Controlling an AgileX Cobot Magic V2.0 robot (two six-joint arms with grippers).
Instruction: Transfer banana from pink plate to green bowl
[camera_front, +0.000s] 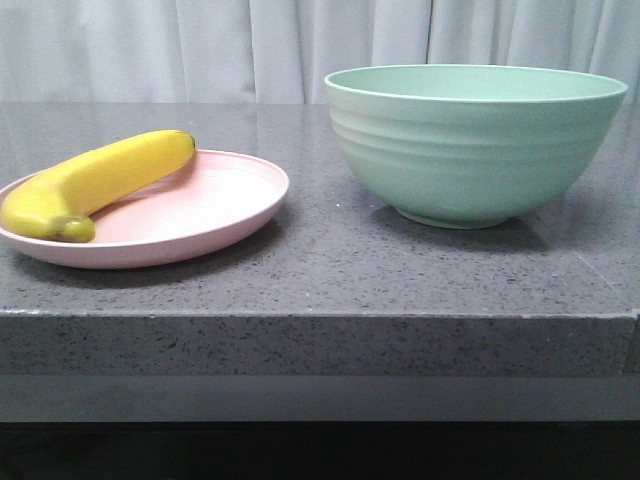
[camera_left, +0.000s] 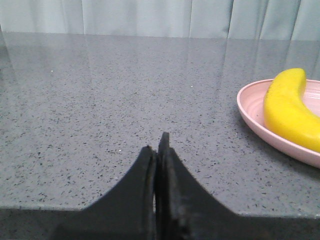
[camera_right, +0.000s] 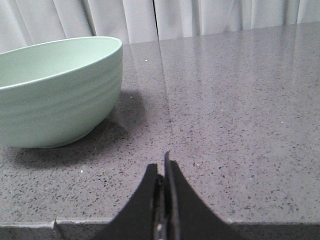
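On pink plate (camera_front: 215, 205), banana (camera_front: 100, 182), green bowl (camera_front: 475, 140) apart, both jaws pressed closed, empty.

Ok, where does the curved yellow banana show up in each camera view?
Front view: curved yellow banana at far left, lying on the shallow pink plate.
Left wrist view: at the right edge, on that plate.
Right wrist view: not in it.
Shared landmark: the pink plate.
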